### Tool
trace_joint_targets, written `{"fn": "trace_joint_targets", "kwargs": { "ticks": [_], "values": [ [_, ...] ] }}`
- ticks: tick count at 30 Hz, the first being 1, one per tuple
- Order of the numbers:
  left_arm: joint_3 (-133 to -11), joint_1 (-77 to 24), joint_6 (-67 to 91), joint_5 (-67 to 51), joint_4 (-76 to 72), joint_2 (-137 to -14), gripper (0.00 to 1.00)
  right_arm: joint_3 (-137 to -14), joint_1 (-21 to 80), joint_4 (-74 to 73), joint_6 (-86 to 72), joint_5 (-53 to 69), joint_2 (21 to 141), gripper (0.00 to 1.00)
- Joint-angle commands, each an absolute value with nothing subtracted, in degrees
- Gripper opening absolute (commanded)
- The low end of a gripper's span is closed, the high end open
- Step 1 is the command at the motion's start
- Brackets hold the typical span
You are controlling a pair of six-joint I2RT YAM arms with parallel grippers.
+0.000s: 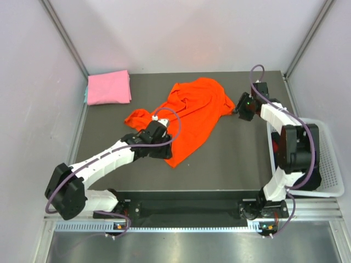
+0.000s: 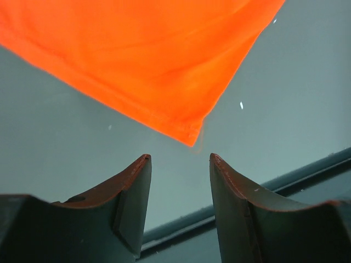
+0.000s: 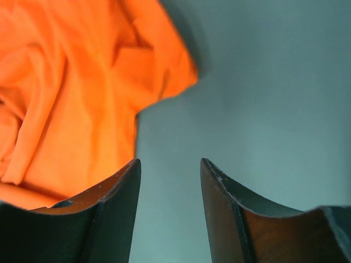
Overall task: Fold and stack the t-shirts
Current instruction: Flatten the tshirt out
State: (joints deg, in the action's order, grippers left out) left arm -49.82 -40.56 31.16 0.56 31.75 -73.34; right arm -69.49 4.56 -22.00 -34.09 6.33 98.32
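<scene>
The bright orange-red t-shirt lies crumpled and unfolded in the middle of the dark table. The light pink t-shirt lies folded flat at the back left corner. My left gripper is open and empty, over the orange shirt's near hem. In the left wrist view the shirt's pointed lower corner lies just beyond the fingertips. My right gripper is open and empty beside the shirt's right sleeve. In the right wrist view the orange cloth lies to the left of the fingers.
A white lattice basket stands off the table's right edge, behind the right arm. The table's front edge runs close below the left gripper. Grey walls enclose the back and sides.
</scene>
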Motion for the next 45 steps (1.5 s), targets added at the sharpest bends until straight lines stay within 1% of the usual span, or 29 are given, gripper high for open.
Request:
{"fn": "trace_joint_targets", "kwargs": {
  "ticks": [1,5,6,10,14,20,23,24,26,27,31,34,38,39,43,45],
  "values": [
    [-49.83,-41.91,27.52,2.37,24.26,-74.44,0.52,-74.61,2.11,-19.60,-31.99,10.46,101.68,0.48],
    [-49.66,-46.22,26.28,2.98,22.24,-78.04,0.53,-76.11,0.53,-16.80,-32.96,12.91,106.42,0.50],
    [-49.66,-47.10,26.19,3.16,21.89,-79.26,0.54,-76.29,-1.82,-14.87,-33.31,13.09,107.13,0.51],
    [-49.13,-50.79,26.10,5.53,19.78,-82.00,0.55,-77.78,-2.63,-10.91,-33.66,13.89,110.56,0.52],
    [-49.22,-51.50,26.02,6.76,19.69,-85.25,0.56,-78.83,-2.99,-5.11,-35.33,16.43,113.98,0.53],
    [-49.57,-52.65,26.28,9.75,21.18,-89.29,0.52,-82.87,-2.99,-3.43,-35.43,18.37,119.35,0.53],
    [-49.48,-52.91,26.37,10.81,21.45,-90.35,0.44,-85.95,-2.99,-4.13,-34.02,18.46,122.07,0.53],
    [-49.31,-52.91,26.45,10.90,21.45,-90.61,0.37,-86.83,-2.99,-4.65,-33.75,18.81,122.86,0.52],
    [-49.13,-52.91,26.54,11.25,21.27,-91.05,0.29,-88.06,-2.64,-5.18,-32.88,19.60,124.27,0.52],
    [-49.04,-52.91,26.46,11.25,21.44,-91.23,0.19,-88.24,-2.46,-5.10,-32.52,19.51,124.54,0.51],
    [-49.74,-52.91,27.42,12.83,23.37,-91.49,0.00,-89.55,-2.20,-4.31,-32.08,21.08,126.46,0.49],
    [-50.89,-52.91,28.30,14.24,25.39,-89.92,0.00,-92.53,-1.85,-6.75,-31.91,21.19,128.66,0.49],
    [-51.68,-52.91,29.00,15.82,27.59,-84.92,0.00,-96.67,-0.44,-10.27,-29.89,19.52,130.51,0.48],
    [-51.77,-52.91,29.79,16.78,28.12,-84.12,0.00,-97.29,1.30,-10.81,-29.71,19.08,130.69,0.47],
    [-51.33,-52.82,31.64,18.45,30.85,-80.69,0.00,-97.82,1.76,-11.25,-29.18,16.88,130.87,0.38],
    [-50.37,-52.82,32.08,18.89,31.03,-78.76,0.00,-98.17,1.93,-12.12,-28.13,16.17,130.96,0.35]
  ]
}}
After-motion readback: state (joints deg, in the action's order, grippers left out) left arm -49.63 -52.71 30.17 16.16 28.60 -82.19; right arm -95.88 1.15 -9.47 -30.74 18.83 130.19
